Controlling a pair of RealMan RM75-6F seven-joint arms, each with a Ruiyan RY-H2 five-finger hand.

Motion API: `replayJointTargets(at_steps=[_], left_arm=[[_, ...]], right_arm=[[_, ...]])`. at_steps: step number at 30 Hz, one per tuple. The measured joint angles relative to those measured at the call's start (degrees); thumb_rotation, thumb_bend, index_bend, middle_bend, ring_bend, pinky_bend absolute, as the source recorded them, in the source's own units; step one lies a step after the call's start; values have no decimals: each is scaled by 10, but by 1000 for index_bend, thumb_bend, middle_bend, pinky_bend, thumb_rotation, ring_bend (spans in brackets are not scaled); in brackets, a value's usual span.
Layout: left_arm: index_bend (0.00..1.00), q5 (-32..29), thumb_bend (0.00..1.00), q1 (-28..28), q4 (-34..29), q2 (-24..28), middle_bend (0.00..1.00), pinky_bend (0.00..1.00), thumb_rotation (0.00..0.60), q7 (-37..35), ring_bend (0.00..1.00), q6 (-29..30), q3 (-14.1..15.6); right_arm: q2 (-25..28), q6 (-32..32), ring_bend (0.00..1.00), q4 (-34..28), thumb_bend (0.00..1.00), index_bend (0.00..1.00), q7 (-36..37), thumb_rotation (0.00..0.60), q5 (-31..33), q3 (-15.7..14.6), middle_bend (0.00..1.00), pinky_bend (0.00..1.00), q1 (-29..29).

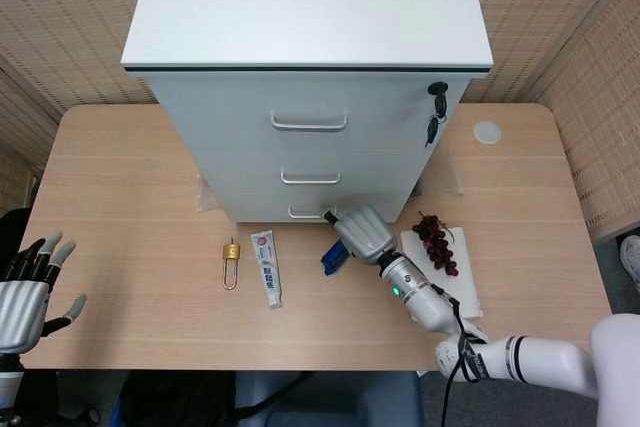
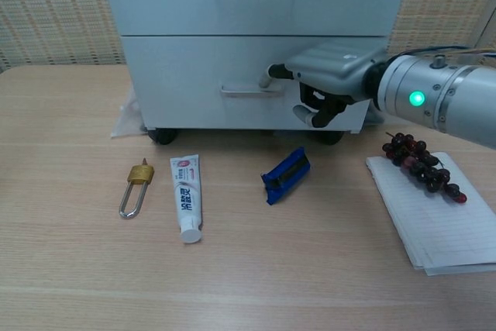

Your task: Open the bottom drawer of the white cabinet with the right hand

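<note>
The white cabinet (image 1: pixel 310 7) stands at the back of the table; its bottom drawer (image 2: pixel 194 79) is closed, with a slim handle (image 2: pixel 249 91) on its front. My right hand (image 2: pixel 329 75) hovers just right of that handle, one fingertip (image 2: pixel 268 77) reaching to the handle's right end, the thumb below and the other fingers bent under. It holds nothing. From the head camera the right hand (image 1: pixel 362 232) sits in front of the bottom drawer handle (image 1: pixel 310 212). My left hand (image 1: pixel 30 287) hovers above the table's near left edge with fingers spread.
A brass padlock (image 2: pixel 136 187), a toothpaste tube (image 2: pixel 186 195) and a blue clip-like object (image 2: pixel 286 174) lie in front of the cabinet. Dark grapes (image 2: pixel 422 167) lie on a white notepad (image 2: pixel 442 222) to the right. Keys (image 1: pixel 435 112) hang from the cabinet's lock.
</note>
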Motion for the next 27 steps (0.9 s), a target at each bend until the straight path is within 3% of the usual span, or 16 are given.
replayJointTargets(at_steps=[11, 27], left_arm=[[124, -2, 270, 1, 3, -2, 69, 148, 600, -1, 77, 0, 0], [123, -6, 270, 1, 1, -2, 70, 147, 600, 3, 77, -1, 0]], right_arm=[[-3, 2, 935, -6, 523, 149, -7, 600, 13, -20, 866, 950, 18], [24, 38, 939, -71, 524, 149, -43, 600, 22, -52, 866, 950, 21]])
